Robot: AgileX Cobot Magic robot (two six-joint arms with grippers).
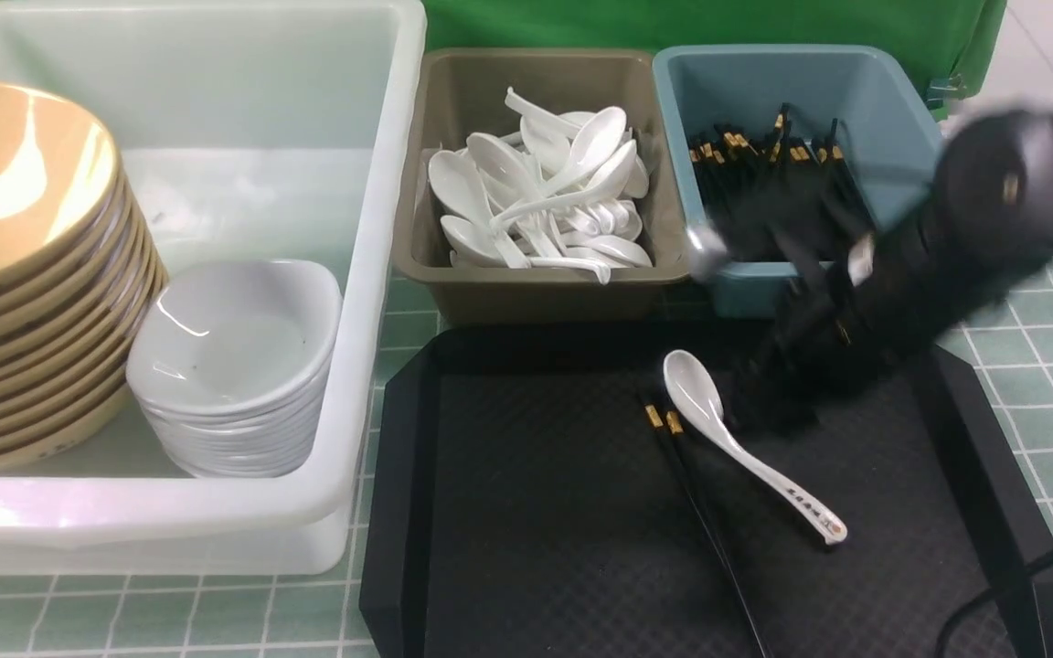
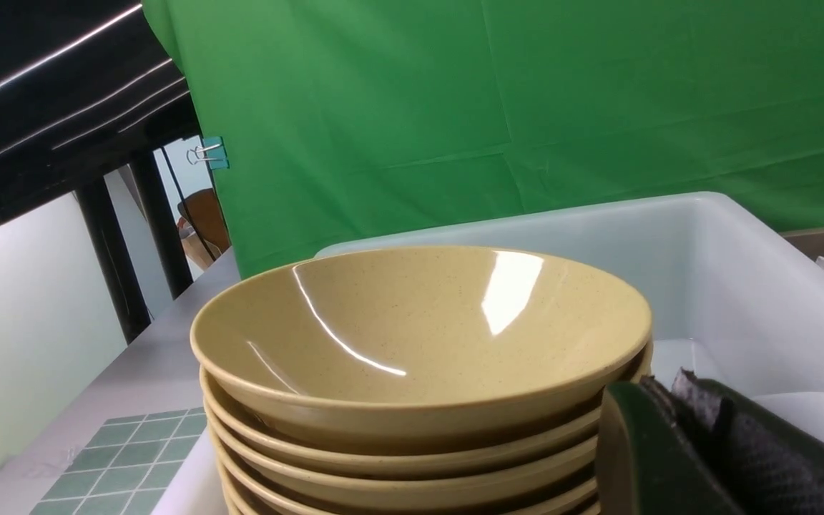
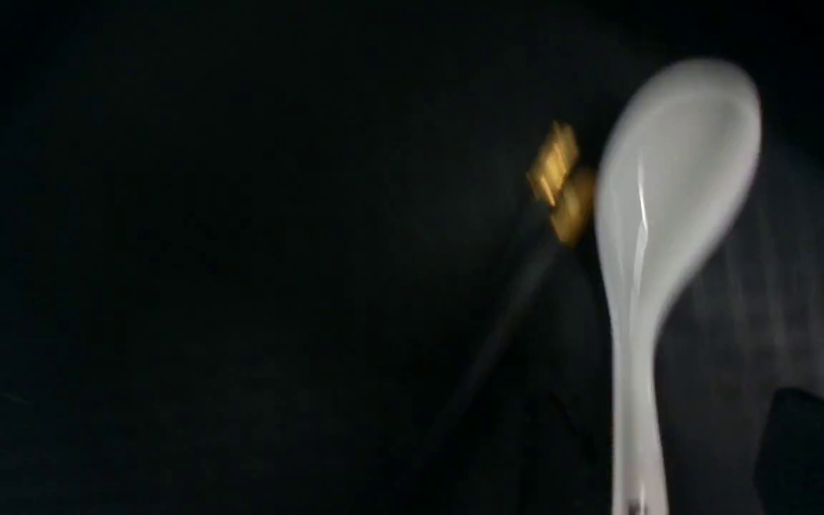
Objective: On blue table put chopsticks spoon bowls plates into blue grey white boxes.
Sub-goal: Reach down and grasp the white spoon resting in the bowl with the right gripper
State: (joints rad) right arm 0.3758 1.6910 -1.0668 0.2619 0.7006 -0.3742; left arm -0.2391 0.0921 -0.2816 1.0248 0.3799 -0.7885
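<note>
I can read no words, brands, numbers or signs from where I work. I do make out small dark characters in a row along the handle of the white spoon (image 1: 755, 466) lying on the black tray (image 1: 545, 548), too small for me to read. In my right wrist view, just 1 bit of that marking shows at the picture's edge, cut off. Low on the outside of the tan bowls (image 1: 24, 201) I see faint dark marks, also too small to read.

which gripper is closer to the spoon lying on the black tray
Right. The right gripper is just beside the spoon; the left is over by the tan bowls.
</note>
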